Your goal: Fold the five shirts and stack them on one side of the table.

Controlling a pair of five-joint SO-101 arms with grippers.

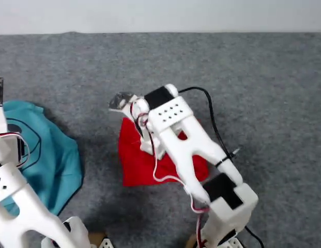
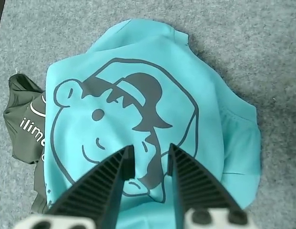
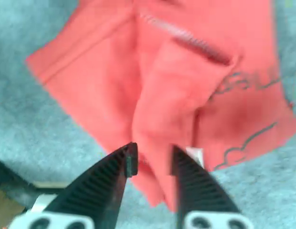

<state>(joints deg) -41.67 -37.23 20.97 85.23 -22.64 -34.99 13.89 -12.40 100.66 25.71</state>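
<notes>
A teal shirt [image 1: 51, 150] with a dark cartoon print lies loosely folded at the table's left side. In the left wrist view this teal shirt [image 2: 138, 71] rests on a dark green shirt [image 2: 24, 124] that peeks out from under it. My left gripper [image 2: 148, 155] hovers open just above the print. A red shirt [image 1: 137, 160] lies rumpled in the middle of the table. My right gripper [image 1: 121, 102] is over its middle. Seen from the wrist, the right gripper [image 3: 152, 155] stands open above a raised fold of the red shirt [image 3: 186, 71].
The table is covered with grey felt [image 1: 253, 77], bare across the back and the right. The right arm's white links [image 1: 191, 144] and a black cable [image 1: 212, 116] hang over the red shirt. Arm bases stand at the front edge.
</notes>
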